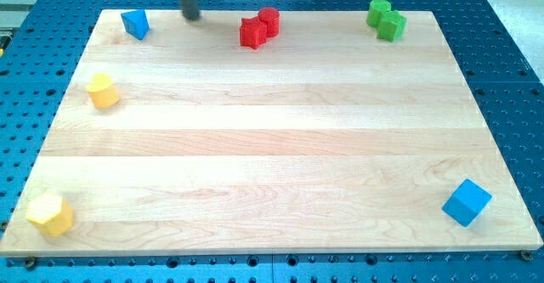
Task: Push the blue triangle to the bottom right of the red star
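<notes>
The blue triangle (135,23) sits at the board's top left corner. The red star (252,33) lies near the top edge at the middle, touching a red cylinder (269,20) at its upper right. My tip (192,15) rests on the board near the top edge, between the two, about 65 px to the right of the blue triangle and 70 px to the left of the red star. It touches neither block.
Two green blocks (386,18) sit together at the top right. A yellow block (103,91) is at the left edge, another yellow block (50,214) at the bottom left corner. A blue cube (467,202) is at the bottom right. The wooden board (272,147) lies on a blue perforated table.
</notes>
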You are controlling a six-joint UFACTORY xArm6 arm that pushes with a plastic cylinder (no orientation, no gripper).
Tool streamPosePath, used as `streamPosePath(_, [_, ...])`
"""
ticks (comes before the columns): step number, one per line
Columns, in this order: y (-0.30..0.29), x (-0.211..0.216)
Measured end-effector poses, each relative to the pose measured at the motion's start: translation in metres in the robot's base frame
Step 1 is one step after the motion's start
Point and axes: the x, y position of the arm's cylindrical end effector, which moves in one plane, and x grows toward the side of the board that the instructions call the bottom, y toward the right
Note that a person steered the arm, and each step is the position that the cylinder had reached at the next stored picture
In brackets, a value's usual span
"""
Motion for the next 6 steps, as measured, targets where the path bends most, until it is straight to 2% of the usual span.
streamPosePath(1, [-0.067,0.008])
streamPosePath(2, [-0.060,0.072])
streamPosePath(3, [0.031,0.151])
streamPosePath(4, [0.022,0.172])
streamPosePath(6, [0.070,0.154])
